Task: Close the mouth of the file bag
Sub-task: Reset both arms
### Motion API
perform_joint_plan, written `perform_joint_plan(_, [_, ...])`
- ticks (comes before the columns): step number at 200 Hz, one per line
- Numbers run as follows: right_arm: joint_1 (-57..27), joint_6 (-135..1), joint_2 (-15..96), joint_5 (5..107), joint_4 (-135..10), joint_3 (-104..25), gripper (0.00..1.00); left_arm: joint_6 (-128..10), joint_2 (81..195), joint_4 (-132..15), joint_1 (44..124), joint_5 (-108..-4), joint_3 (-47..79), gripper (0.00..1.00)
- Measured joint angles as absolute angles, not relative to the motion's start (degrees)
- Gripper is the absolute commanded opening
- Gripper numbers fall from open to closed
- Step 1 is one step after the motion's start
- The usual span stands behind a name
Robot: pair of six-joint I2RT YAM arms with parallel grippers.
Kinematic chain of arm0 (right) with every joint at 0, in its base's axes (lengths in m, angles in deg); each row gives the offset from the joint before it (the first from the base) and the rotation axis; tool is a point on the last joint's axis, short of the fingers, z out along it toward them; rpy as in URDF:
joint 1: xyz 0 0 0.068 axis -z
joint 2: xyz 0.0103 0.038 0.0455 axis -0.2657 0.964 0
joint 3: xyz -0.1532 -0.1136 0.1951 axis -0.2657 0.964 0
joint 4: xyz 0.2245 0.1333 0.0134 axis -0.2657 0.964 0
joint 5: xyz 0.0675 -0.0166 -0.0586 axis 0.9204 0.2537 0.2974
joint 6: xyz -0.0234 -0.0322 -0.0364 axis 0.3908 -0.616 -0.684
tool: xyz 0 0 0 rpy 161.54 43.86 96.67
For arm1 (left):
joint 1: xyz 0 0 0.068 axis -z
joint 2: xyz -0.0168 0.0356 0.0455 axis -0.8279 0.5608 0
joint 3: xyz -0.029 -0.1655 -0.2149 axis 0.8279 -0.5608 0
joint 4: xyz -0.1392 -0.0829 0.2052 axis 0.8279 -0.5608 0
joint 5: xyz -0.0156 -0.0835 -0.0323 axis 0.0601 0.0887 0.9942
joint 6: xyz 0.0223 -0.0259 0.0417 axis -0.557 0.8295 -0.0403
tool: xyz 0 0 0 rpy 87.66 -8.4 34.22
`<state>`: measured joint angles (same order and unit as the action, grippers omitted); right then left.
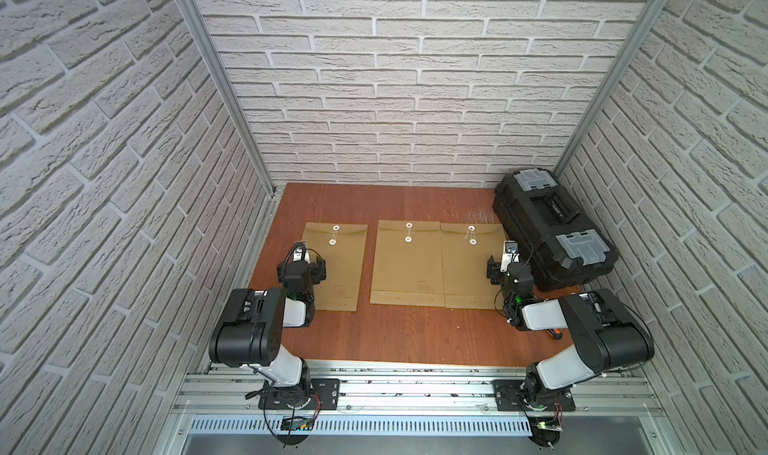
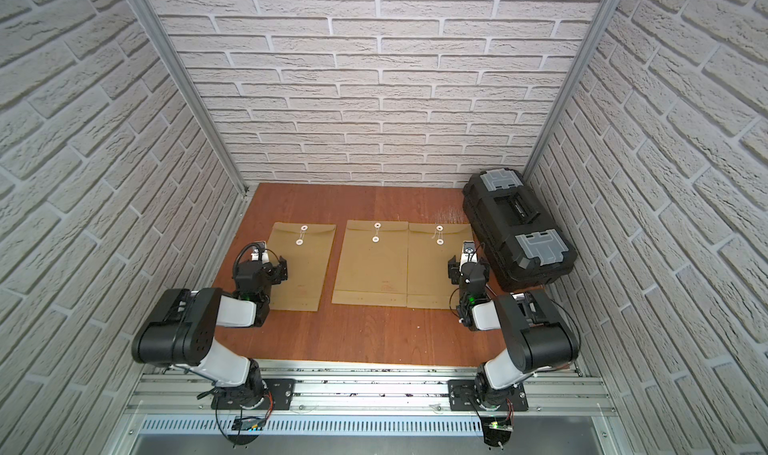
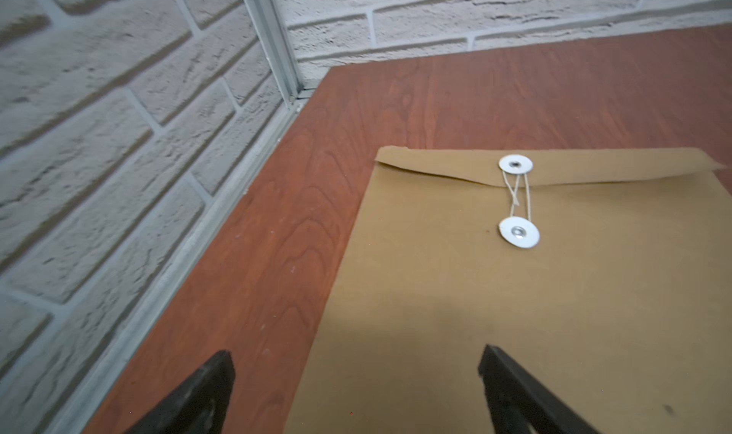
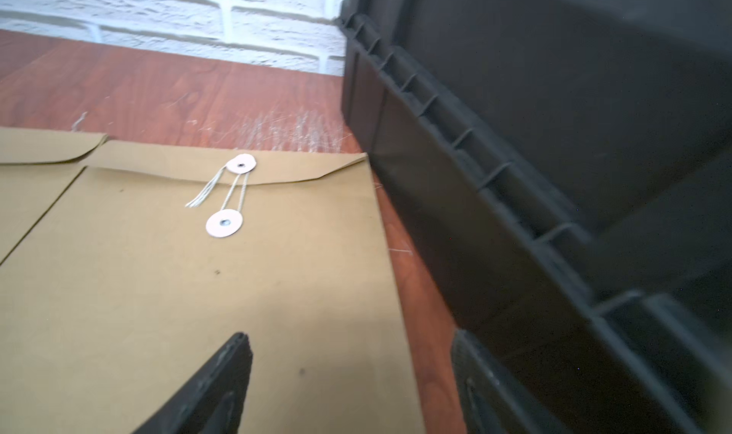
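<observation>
Three brown file bags lie flat in a row on the wooden table in both top views: left point(image 1: 340, 257), middle point(image 1: 407, 266), right point(image 1: 465, 270). Each has its flap folded down, with string running between two white discs point(image 3: 519, 198). My left gripper point(image 1: 304, 266) point(image 3: 356, 354) hovers open over the left bag's point(image 3: 534, 313) near left edge, one finger above bare table. Open too, my right gripper point(image 1: 505, 268) point(image 4: 350, 336) straddles the right bag's point(image 4: 198, 293) right edge. A frayed string end point(image 4: 202, 196) lies loose on that bag.
A black toolbox point(image 1: 552, 228) point(image 4: 554, 135) stands at the back right, close to the right bag and my right gripper. An orange-handled tool point(image 1: 555, 334) lies under the right arm. Brick walls enclose the table on three sides.
</observation>
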<state>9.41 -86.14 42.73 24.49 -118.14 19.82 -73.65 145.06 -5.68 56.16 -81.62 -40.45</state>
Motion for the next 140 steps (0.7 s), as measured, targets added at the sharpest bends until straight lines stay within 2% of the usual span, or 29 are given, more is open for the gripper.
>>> perform_joint_plan(27, [9.7,-86.3,42.9,25.2,-118.2,19.0,0.84,-71.2,145.3,-6.7,54.7,-80.9,-39.2,0.98])
perform_joint_plan(32, [9.8,-86.2,42.9,25.0,-118.3,18.7,0.91,-70.7,145.3,-6.8,54.1,-81.0,-38.7,0.98])
perform_joint_plan(34, [9.8,-86.2,42.9,25.0,-118.3,18.6,0.98,-70.6,145.3,-6.8,53.9,-81.1,-38.6,0.98])
perform_joint_plan(38, [10.0,-85.8,42.9,25.0,-118.4,18.4,1.00,-70.1,145.3,-6.8,53.6,-81.2,-38.4,0.98])
perform_joint_plan(140, [10.3,-86.1,42.9,24.8,-118.7,18.0,1.00,-68.2,145.3,-7.0,52.9,-82.0,-37.9,0.98])
